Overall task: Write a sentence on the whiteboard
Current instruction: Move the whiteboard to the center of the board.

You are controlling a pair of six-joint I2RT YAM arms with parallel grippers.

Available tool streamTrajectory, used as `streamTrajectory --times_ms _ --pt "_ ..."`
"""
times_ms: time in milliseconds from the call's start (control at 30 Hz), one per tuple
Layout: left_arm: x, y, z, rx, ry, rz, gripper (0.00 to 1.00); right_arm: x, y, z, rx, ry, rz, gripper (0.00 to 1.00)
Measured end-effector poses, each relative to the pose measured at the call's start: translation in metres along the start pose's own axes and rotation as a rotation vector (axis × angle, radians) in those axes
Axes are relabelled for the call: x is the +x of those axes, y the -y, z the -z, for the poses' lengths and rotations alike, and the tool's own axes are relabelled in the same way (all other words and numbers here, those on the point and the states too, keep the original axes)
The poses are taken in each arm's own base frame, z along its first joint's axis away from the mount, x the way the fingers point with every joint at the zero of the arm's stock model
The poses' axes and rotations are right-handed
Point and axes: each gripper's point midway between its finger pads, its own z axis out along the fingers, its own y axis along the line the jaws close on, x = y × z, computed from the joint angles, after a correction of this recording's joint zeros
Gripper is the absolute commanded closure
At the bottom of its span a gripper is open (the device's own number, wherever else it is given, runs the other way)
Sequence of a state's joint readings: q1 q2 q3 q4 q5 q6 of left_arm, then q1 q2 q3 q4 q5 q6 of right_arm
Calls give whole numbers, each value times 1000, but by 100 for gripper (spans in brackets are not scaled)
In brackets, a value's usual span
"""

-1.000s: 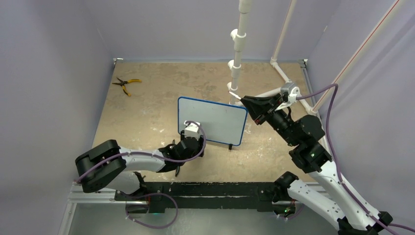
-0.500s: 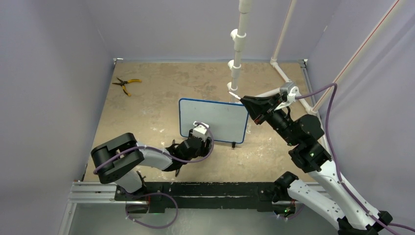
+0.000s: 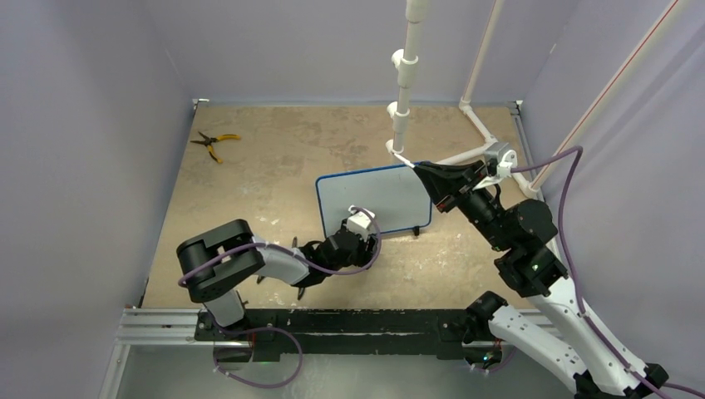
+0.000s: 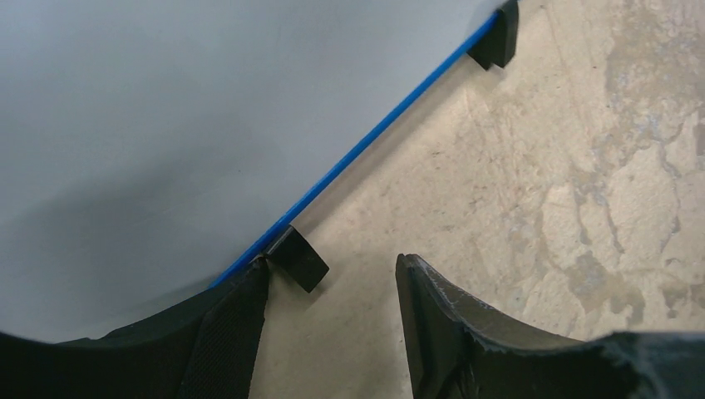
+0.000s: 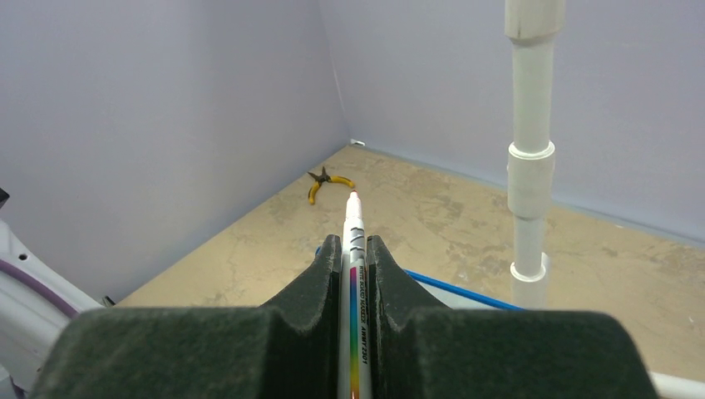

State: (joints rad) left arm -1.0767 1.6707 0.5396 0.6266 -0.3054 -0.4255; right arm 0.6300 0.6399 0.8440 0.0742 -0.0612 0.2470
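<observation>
The whiteboard [image 3: 374, 198] stands on small black feet mid-table, blue-framed. Its white face [image 4: 166, 108] is blank in every view, and no sentence shows. My left gripper [image 3: 366, 241] is open and empty at the board's near lower edge. In the left wrist view the gripper [image 4: 332, 274] has its left fingertip [image 4: 249, 287] against the blue frame beside a black foot [image 4: 298, 259]. My right gripper [image 3: 426, 174] is shut on a white marker [image 5: 353, 249] with a rainbow stripe. It holds the marker above the board's far right corner, tip uncapped and pointing left.
Yellow-handled pliers [image 3: 214, 143] lie at the far left of the table and also show in the right wrist view [image 5: 328, 181]. A white PVC pipe stand [image 3: 403, 91] rises just behind the board. Purple walls close in the table on three sides.
My left gripper has slid to the right along the board's near edge. The board has shifted right and turned with it. The right gripper has moved only slightly, still holding the marker.
</observation>
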Motion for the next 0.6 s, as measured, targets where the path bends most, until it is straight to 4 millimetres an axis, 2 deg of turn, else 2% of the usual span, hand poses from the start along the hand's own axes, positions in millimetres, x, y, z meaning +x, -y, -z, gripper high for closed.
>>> streamTrajectory --times_ms 367,600 --pt "-2 45 -18 55 -11 22 44 -6 2 6 18 21 1 100" --pt "1 57 -15 71 -23 40 41 -8 4 11 29 31 1 100"
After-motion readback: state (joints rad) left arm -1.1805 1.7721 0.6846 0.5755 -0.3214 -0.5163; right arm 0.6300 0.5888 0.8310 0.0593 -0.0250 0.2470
